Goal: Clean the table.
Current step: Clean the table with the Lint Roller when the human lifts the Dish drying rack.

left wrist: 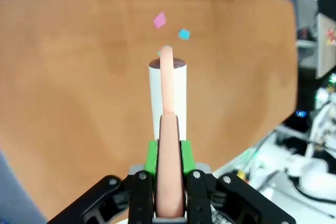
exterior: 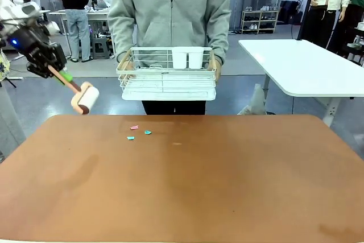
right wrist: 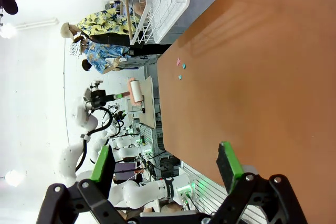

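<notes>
Closest to you is the table [exterior: 227, 186], filling the lower half of the front view with its long side running left to right between the robot and the person. On it, toward the far edge and left of the middle, you have three paper scraps: one pink [exterior: 134, 127] and two teal [exterior: 148, 132] [exterior: 130, 138], lying near each other. Your left gripper [exterior: 61, 73] is clamped on the handle of one lint roller [exterior: 85, 98], which slopes down to the right, off the surface by the far left corner. Your right gripper [right wrist: 165, 163] hangs wide apart over the table, holding nothing. Past the far edge, the person's two hands [exterior: 126, 66] hold one white dish rack [exterior: 165, 86]. One white table [exterior: 307, 66] stands behind on the right.
</notes>
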